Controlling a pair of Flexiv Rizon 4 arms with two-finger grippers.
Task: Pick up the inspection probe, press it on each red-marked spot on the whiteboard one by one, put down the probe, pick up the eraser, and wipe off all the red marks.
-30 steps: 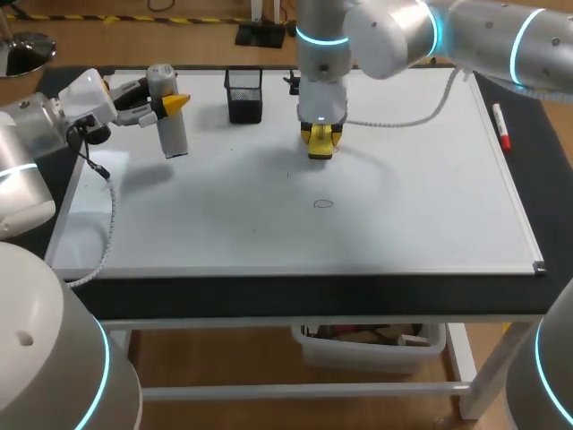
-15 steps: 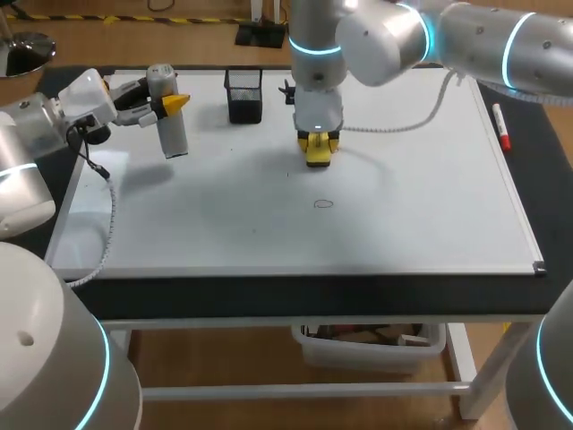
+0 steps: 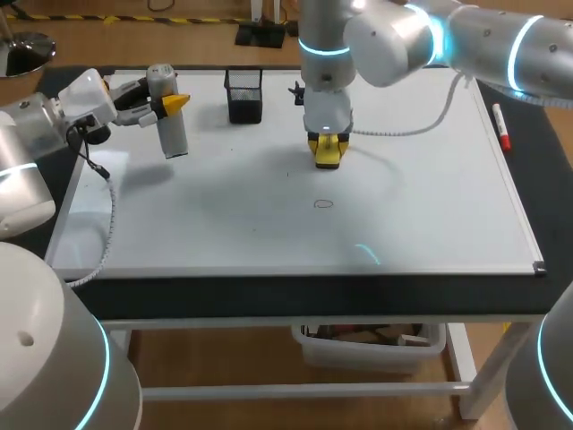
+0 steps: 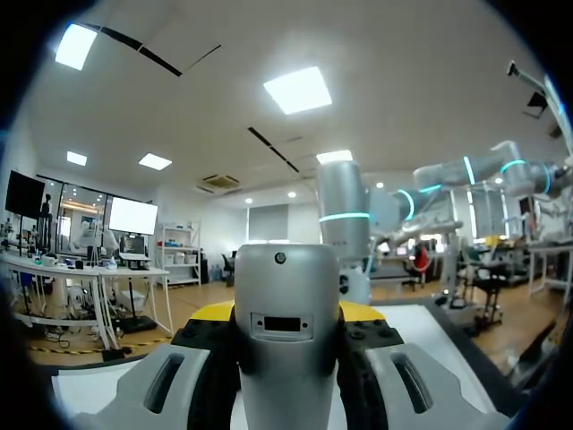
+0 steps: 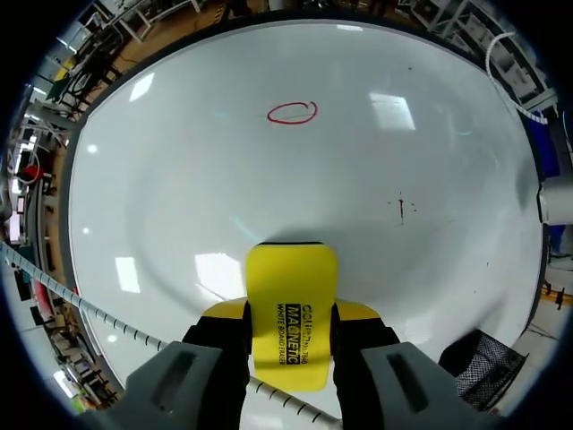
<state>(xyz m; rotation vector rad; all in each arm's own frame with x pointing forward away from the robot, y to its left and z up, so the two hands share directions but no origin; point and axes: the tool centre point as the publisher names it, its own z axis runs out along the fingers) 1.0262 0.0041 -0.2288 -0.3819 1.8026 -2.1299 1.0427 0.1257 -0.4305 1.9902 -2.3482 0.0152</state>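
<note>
Your left hand (image 3: 170,103) is over the far left corner of the whiteboard (image 3: 430,206). It is closed on the probe (image 3: 168,112), a grey tube that stands almost straight up. Both yellow fingertips press on it from two sides. The low end of the probe is held up off the board. In the left wrist view the probe (image 4: 285,331) sits right between the fingers of that hand (image 4: 286,312) and fills the middle.

Your right arm comes in from the right and reaches past the middle of the board. Your right hand (image 3: 328,152) points down and grips the yellow eraser (image 3: 328,158) between its two fingers. In the right wrist view the eraser (image 5: 291,287) sticks out ahead of the hand (image 5: 291,313) toward the board. You can't tell from here if it is pressed on the board or just above it.

A red mark (image 5: 292,112), a small round loop, is on the board well ahead of the eraser. In the head view the loop (image 3: 323,203) is nearer the front edge than the eraser, apart from it. A tiny dark speck (image 5: 400,208) is off to one side.

A black mesh cup (image 3: 244,95) stands at the back of the board, between your two hands. A red pen (image 3: 501,127) lies at the board's right edge. The whiteboard lies flat on the dark table (image 3: 313,296).
</note>
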